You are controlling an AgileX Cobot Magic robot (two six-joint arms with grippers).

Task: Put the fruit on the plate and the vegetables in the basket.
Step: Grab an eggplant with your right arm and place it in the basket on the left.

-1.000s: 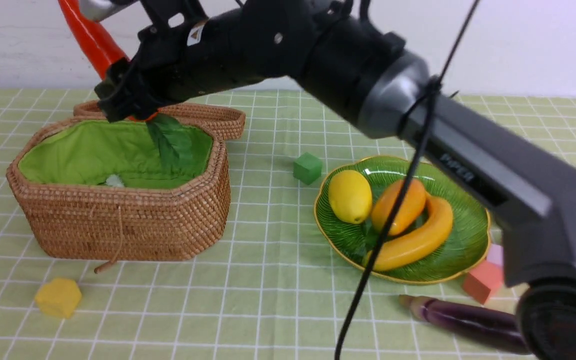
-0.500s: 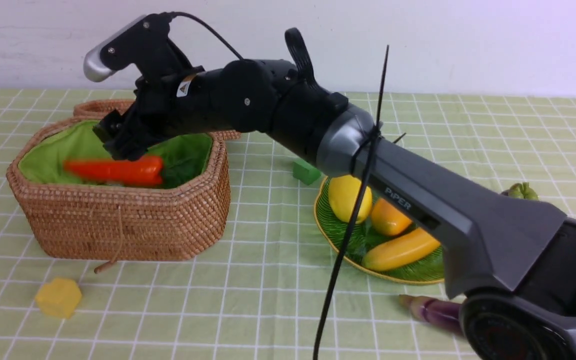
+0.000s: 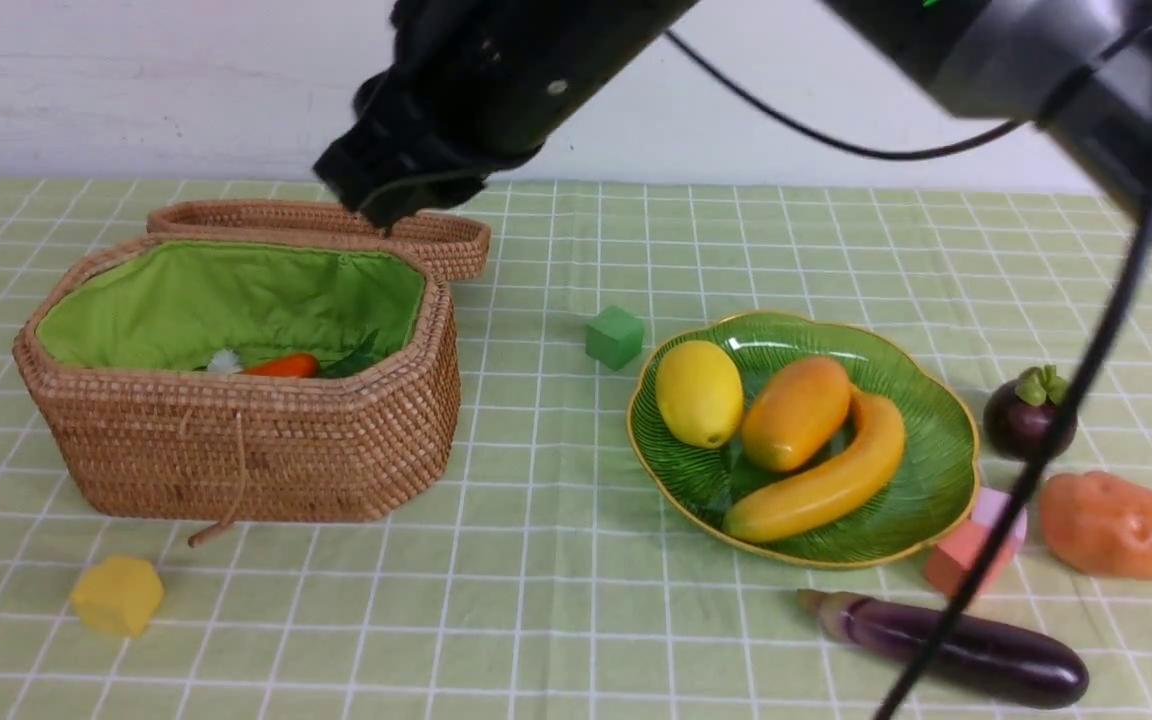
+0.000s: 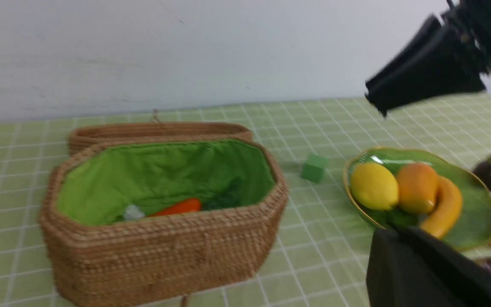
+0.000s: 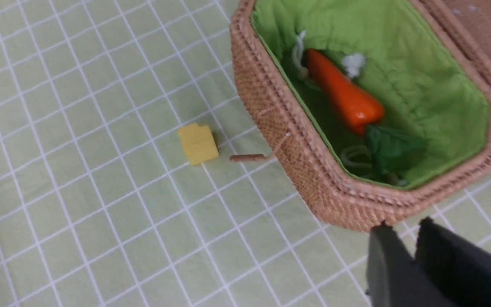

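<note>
The wicker basket point(image 3: 236, 440) stands open at the left, and the carrot point(image 3: 281, 367) lies on its green lining, seen whole in the right wrist view point(image 5: 343, 96). My right gripper point(image 3: 368, 200) hangs above the basket's back rim, partly open and empty point(image 5: 403, 226). On the green plate point(image 3: 926, 470) rest the lemon point(image 3: 699, 392), mango point(image 3: 796, 412) and banana point(image 3: 826, 480). The mangosteen point(image 3: 1021, 420) and potato point(image 3: 1114, 525) sit on the cloth to the plate's right, and the eggplant point(image 3: 956, 648) lies in front of it. My left gripper point(image 4: 388, 232) is shut and empty, out of the front view.
A green block point(image 3: 615, 336) sits between basket and plate. A yellow block point(image 3: 117, 595) lies in front of the basket. Pink and red blocks point(image 3: 961, 560) touch the plate's front right edge. The basket's lid point(image 3: 456, 245) lies behind it. A black cable point(image 3: 1036, 470) hangs across the right.
The right gripper let go of the carrot, which dropped into the basket and now lies there. The right arm rose and pulled away, and its jaws are closing. The mangosteen and potato are uncovered.
</note>
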